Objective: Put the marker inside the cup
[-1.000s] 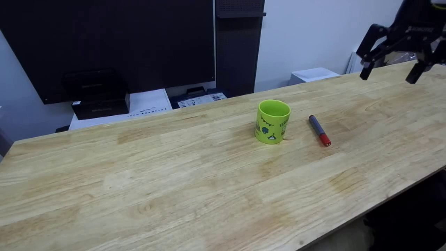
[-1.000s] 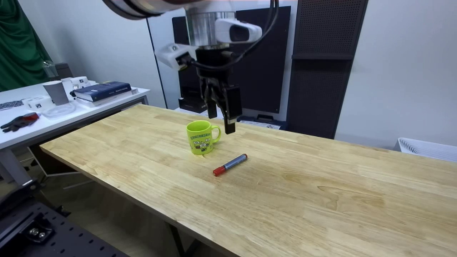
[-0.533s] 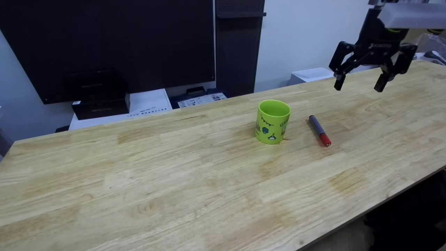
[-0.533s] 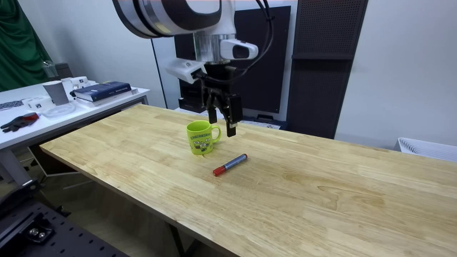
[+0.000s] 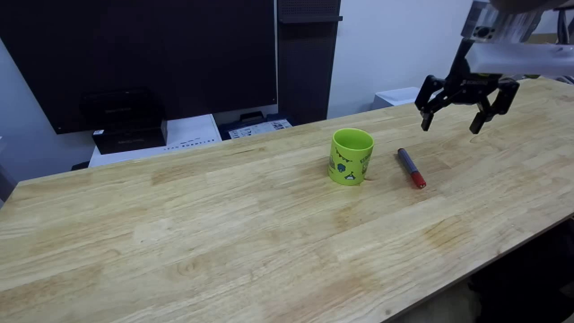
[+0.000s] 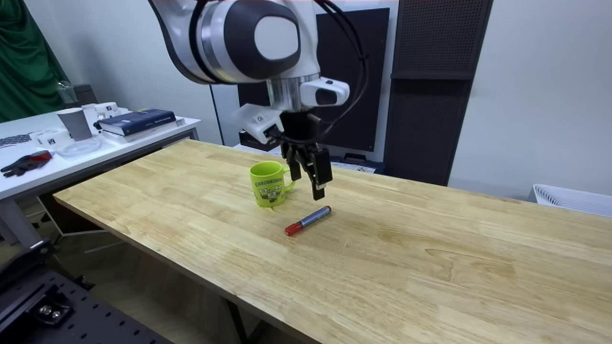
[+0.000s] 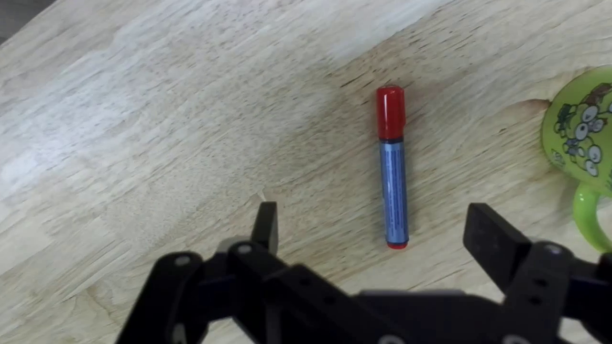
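The marker (image 5: 411, 168) lies on the table beside the cup, with a red cap and a blue-grey barrel. It also shows in an exterior view (image 6: 308, 221) and in the wrist view (image 7: 394, 191). The lime-green cup (image 5: 350, 166) stands upright with printed figures; its handle shows in an exterior view (image 6: 267, 186). The wrist view shows part of the cup (image 7: 581, 138) at the right edge. My gripper (image 5: 452, 125) is open and empty, above the table near the marker's barrel end. In the wrist view the barrel end shows between the fingers (image 7: 373, 210), touching neither.
The wooden table (image 6: 430, 267) bears the marker and cup. A white side table (image 6: 158, 143) with books (image 6: 138, 122) and a grey paper cup (image 6: 75, 124) stands beyond its end. Boxes (image 5: 130, 137) and a dark board (image 5: 179, 54) are behind the table.
My open gripper has come down toward the table and closer to the marker and cup. The marker and cup have not moved.
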Available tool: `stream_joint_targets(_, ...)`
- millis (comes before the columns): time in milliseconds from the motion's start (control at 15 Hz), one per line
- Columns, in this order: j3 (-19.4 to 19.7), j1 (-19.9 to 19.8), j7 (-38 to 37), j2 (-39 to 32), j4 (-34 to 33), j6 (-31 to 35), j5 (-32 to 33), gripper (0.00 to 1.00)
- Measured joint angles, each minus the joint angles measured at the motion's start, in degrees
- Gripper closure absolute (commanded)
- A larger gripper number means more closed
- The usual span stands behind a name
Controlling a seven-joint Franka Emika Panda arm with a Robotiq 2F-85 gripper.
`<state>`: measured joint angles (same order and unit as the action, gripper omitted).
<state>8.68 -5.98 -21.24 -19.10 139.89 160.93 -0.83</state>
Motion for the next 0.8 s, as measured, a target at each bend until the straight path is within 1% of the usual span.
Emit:
stream_joint_targets(200, -0.01, 0.54, 0.12, -5.46, -2.24, 1.55, -2.78, 0.00)
stream_joint_targets(467, -0.62, 1.08, 0.83, -11.26, -6.51, 1.37, -5.82, 0.00)
stream_joint_targets(800, -0.79, 1.52, 1.06, -16.48, -12.47, -0.57, -6.32, 0.00)
